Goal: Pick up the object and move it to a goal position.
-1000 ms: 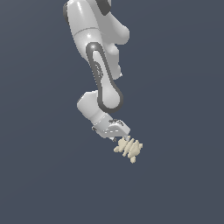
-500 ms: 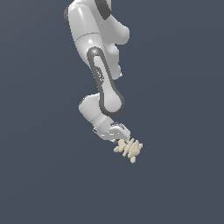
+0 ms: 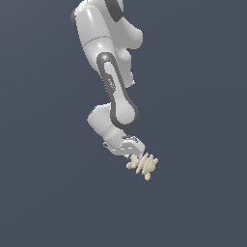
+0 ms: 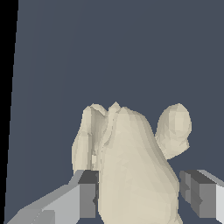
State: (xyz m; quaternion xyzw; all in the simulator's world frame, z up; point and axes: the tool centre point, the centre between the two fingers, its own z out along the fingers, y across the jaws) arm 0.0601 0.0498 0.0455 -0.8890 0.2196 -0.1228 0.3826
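Observation:
The object (image 3: 143, 165) is a small cream-beige ridged lump with knobby ends, lying on the dark grey floor. My gripper (image 3: 134, 153) is tilted down right at it from the exterior view's left, its fingertips at the lump's near end. In the wrist view the object (image 4: 131, 162) fills the space between the two grey fingers (image 4: 87, 192). One finger sits against its side and a thin gap shows at the other. The gripper (image 4: 140, 197) is open around the object, and its lower part is out of frame.
A plain dark grey floor (image 3: 202, 193) surrounds the object on all sides. The white arm (image 3: 116, 91) rises above the gripper toward the top of the exterior view. No other objects or goal marker show.
The wrist and hand have come lower and closer to the object over the last second. The object has stayed in place.

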